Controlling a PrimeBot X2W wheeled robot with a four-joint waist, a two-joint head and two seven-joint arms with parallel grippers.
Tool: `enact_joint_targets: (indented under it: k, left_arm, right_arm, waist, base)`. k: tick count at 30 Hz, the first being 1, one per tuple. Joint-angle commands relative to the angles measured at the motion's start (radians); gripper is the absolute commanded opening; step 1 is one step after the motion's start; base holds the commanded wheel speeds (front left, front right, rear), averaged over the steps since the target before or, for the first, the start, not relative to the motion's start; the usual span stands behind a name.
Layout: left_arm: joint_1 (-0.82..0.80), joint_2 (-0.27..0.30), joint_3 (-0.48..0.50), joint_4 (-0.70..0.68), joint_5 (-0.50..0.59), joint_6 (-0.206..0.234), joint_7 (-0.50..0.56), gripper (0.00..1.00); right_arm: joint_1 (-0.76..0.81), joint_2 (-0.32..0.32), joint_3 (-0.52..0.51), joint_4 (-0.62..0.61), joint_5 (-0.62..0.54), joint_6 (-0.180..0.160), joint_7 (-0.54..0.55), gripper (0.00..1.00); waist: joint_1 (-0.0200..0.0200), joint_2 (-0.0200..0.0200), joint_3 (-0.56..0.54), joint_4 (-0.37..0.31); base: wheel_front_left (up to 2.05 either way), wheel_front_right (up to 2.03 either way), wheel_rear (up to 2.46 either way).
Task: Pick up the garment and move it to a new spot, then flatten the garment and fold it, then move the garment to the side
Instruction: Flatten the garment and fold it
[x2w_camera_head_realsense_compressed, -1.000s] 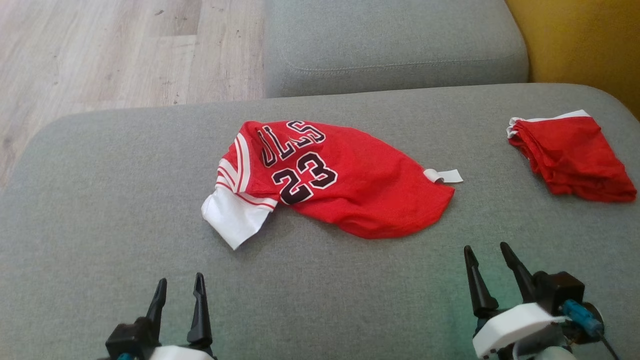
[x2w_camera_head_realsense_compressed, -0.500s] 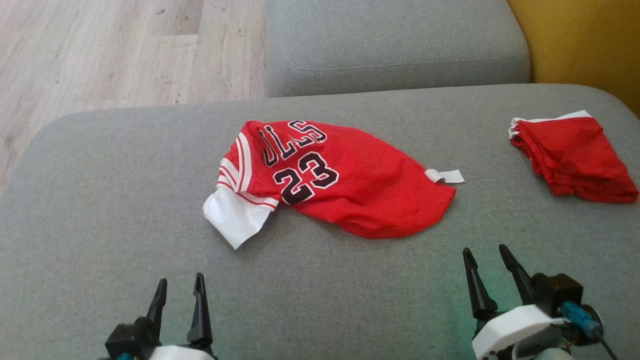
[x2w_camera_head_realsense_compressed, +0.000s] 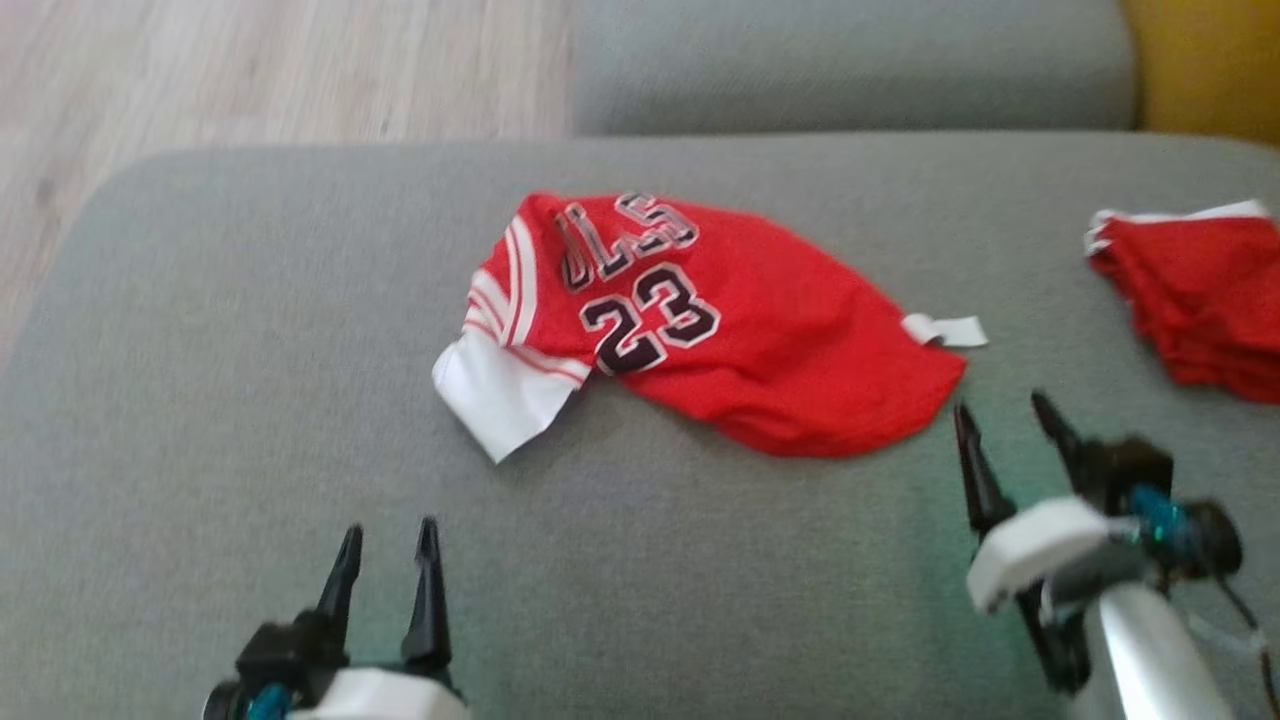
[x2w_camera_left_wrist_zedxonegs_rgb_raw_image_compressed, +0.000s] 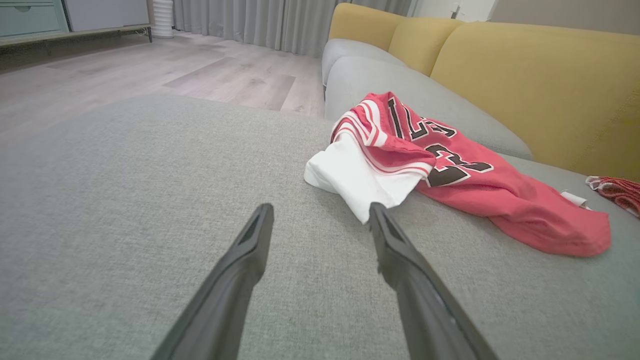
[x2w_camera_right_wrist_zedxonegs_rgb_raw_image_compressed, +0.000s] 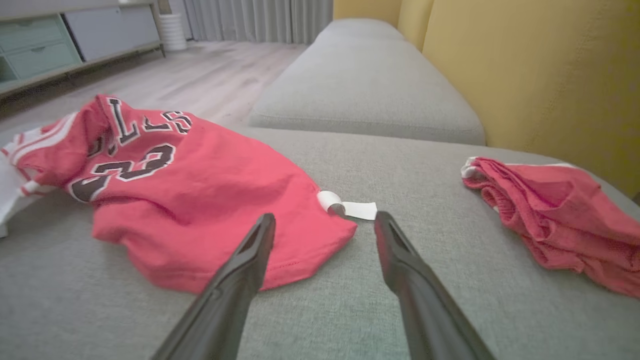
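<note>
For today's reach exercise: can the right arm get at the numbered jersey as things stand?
Probably yes: the open right gripper points at the jersey, with only bare cushion between them.

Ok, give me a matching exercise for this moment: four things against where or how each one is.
Things:
1 number 23 jersey
2 second red garment
3 white tag
4 right claw

States:
a lying at the far right of the head view
b open, just short of the jersey's lower corner
c crumpled, mid-view
d sticking out from the jersey's edge

Pairs: 1-c, 2-a, 3-d, 4-b.
</note>
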Motion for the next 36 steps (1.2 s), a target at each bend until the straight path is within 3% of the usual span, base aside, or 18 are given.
enact_joint_targets:
  k: [1,8,18,19,22,29,36]
  left_arm:
    - [-0.067,0.001,0.034,-0.035,0.009,-0.001,-0.012,1.00]
    - [-0.125,-0.033,0.028,-0.028,0.033,-0.019,-0.012,1.00]
    - [-0.125,-0.068,0.054,0.008,0.064,-0.050,-0.012,1.00]
    - [-0.123,-0.071,0.058,0.011,0.067,-0.052,-0.012,1.00]
    - [-0.117,-0.075,0.067,0.016,0.075,-0.057,-0.012,1.00]
    - [-0.096,-0.076,0.092,0.018,0.090,-0.063,-0.012,1.00]
    - [-0.066,-0.078,0.104,0.022,0.095,-0.065,-0.012,1.00]
  right_arm:
    - [-0.058,-0.005,0.017,-0.023,-0.013,0.004,0.004,1.00]
    - [-0.239,-0.008,-0.119,0.165,-0.128,0.004,0.082,1.00]
    - [-0.311,-0.008,-0.178,0.383,-0.131,0.004,0.159,0.97]
    - [-0.315,-0.007,-0.171,0.401,-0.123,0.004,0.164,0.56]
    - [-0.322,-0.007,-0.143,0.441,-0.098,0.004,0.164,0.00]
    - [-0.371,-0.007,-0.071,0.422,-0.060,0.004,0.041,0.00]
    - [-0.419,-0.026,0.067,0.276,-0.008,0.004,-0.032,0.00]
  waist:
    - [0.0000,0.0000,0.043,0.033]
    - [0.0000,0.0000,0.150,0.126]
    - [0.0000,0.0000,0.141,0.171]
    - [0.0000,0.0000,0.137,0.172]
    - [0.0000,0.0000,0.125,0.170]
    - [0.0000,0.0000,0.085,0.140]
    - [0.0000,0.0000,0.007,0.095]
  base:
    - [0.00,0.00,0.00]
    - [0.00,0.00,0.00]
    - [0.00,0.00,0.00]
    - [0.00,0.00,0.00]
    - [0.00,0.00,0.00]
    - [0.00,0.00,0.00]
    - [0.00,0.00,0.00]
